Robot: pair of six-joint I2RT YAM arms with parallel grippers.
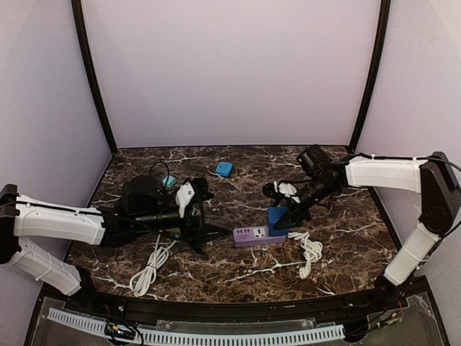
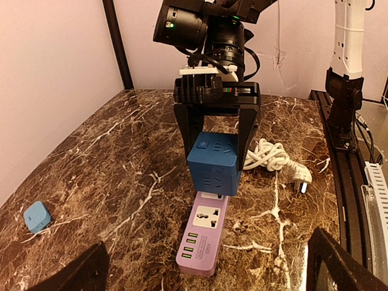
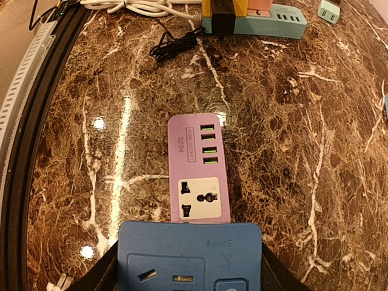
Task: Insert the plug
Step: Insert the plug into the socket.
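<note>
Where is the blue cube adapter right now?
The blue cube adapter is centre frame in the left wrist view, held in the right gripper over the far end of the purple power strip.

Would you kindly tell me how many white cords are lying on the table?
2. One white cord lies front left, beside the left arm; the second cord lies just right of the purple power strip. More may be hidden under either arm.
</note>
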